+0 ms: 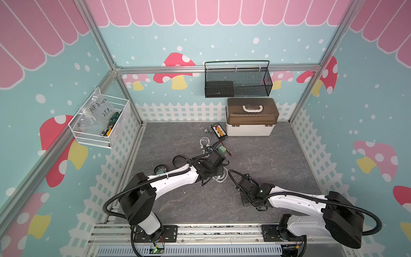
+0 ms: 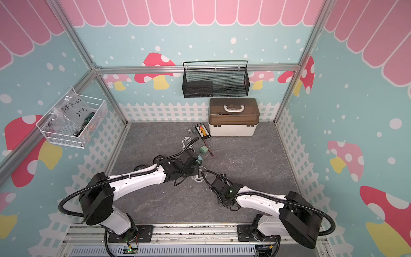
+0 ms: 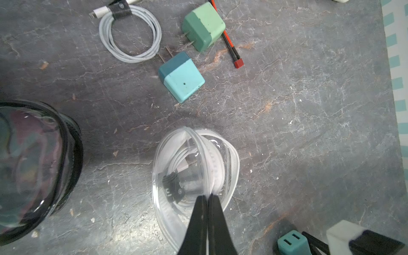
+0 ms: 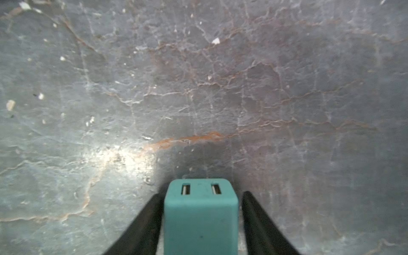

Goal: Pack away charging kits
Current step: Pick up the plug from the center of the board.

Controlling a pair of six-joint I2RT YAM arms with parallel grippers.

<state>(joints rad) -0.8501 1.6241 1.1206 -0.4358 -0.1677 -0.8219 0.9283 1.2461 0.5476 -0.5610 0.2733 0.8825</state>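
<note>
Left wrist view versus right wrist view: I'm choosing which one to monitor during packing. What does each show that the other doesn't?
Only the left wrist view shows the left gripper pinched shut on the clear pouch holding a white cable coil. It also shows a loose white coil, a green adapter, a blue adapter and a black-rimmed pouch on the mat. Only the right wrist view shows the right gripper straddling the teal two-slot adapter, with a gap on one side. Both show that teal adapter and the mat.

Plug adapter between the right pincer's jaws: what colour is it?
The adapter is plain teal; the right wrist view shows it best.
</note>
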